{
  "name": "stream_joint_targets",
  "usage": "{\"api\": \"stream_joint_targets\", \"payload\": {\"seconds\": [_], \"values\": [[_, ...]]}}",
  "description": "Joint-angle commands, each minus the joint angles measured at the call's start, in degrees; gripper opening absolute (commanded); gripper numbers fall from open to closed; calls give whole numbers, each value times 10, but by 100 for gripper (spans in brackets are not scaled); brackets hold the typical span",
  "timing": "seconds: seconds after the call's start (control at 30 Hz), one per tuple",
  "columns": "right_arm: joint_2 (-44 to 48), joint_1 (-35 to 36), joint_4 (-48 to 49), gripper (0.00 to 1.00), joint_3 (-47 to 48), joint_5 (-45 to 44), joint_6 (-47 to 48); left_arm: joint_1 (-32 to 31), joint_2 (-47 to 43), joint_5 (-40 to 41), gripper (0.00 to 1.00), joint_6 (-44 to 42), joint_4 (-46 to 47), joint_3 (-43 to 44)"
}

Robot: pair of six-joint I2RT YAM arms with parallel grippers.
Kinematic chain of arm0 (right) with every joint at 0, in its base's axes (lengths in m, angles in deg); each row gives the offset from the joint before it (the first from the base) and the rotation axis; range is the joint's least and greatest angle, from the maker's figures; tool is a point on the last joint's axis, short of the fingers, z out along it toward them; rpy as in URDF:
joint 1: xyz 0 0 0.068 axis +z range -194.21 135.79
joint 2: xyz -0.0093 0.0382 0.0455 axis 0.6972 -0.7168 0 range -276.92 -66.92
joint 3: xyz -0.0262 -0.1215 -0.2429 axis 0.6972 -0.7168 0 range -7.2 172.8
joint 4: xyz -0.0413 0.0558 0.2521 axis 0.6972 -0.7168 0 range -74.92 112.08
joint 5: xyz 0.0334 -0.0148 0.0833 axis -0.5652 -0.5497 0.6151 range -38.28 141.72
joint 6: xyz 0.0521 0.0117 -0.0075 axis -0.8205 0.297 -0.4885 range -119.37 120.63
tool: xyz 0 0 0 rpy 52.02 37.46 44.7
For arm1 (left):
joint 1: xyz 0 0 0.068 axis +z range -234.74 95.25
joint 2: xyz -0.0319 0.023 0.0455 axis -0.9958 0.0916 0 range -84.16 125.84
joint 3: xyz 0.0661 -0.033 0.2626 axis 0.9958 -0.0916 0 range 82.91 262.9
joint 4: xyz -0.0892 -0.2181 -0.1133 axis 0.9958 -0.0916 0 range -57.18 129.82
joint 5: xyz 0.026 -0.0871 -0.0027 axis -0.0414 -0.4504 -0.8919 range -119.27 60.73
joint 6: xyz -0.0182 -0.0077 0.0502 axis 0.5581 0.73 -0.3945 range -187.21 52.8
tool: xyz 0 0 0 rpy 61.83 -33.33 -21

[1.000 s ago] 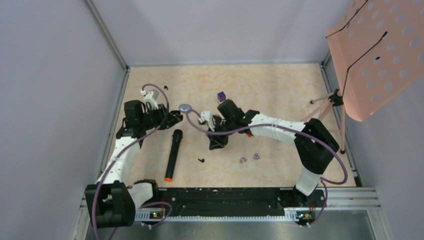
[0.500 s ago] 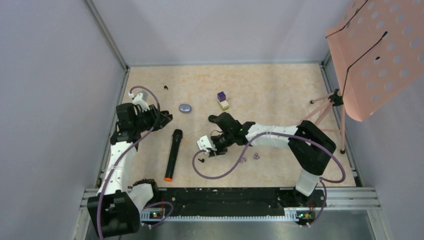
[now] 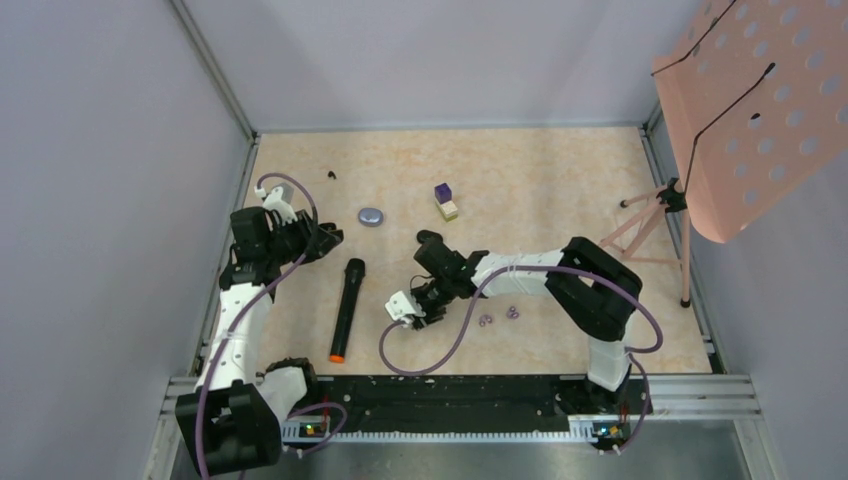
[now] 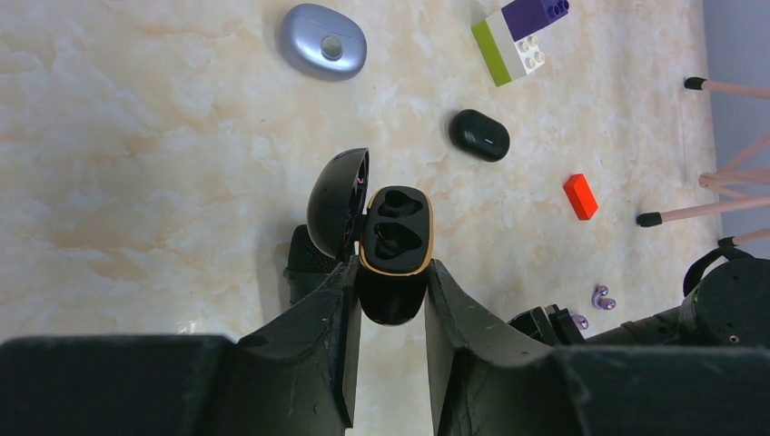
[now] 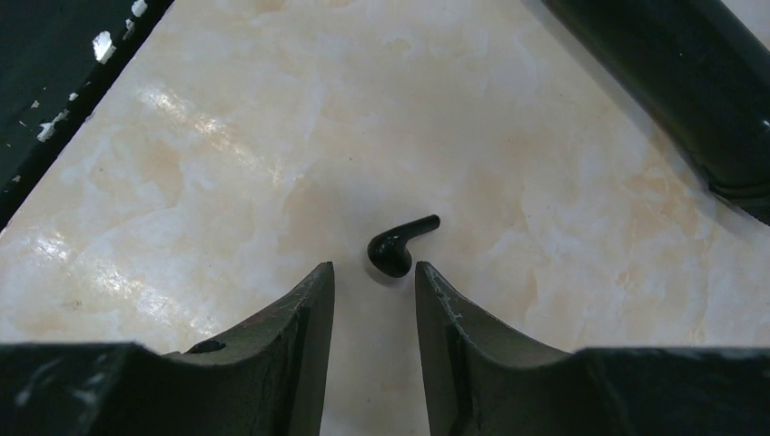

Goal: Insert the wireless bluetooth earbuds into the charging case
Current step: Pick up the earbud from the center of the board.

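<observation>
The charging case is black with a gold rim, its lid hinged open and both wells showing. My left gripper is shut on its lower body and holds it above the table at the left. One of the wireless bluetooth earbuds, black with a short stem, lies on the table just beyond the fingertips of my right gripper. That gripper is open and low over the table, its fingers not touching the earbud. Another small black piece lies at the far left.
A black microphone lies between the arms. A silver-blue oval, stacked toy bricks and pale purple rings lie on the table; a black pod and a red brick are there too. A pink music stand stands at right.
My right arm has swung toward the near edge and dropped over the earbud, its jaws widening slightly. My left arm drew back to the left with the case.
</observation>
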Motion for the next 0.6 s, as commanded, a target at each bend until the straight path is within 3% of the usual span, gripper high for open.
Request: {"api": "stream_joint_targets", "payload": {"seconds": [0.0, 0.33, 0.57], "values": [[-10, 14, 24, 38, 23, 10, -7, 4, -20, -4, 0, 0, 4, 17], [-30, 19, 25, 36, 25, -15, -34, 4, -29, -7, 0, 8, 8, 11], [-50, 21, -9, 29, 42, -20, -37, 5, -27, -8, 0, 11, 12, 8]]}}
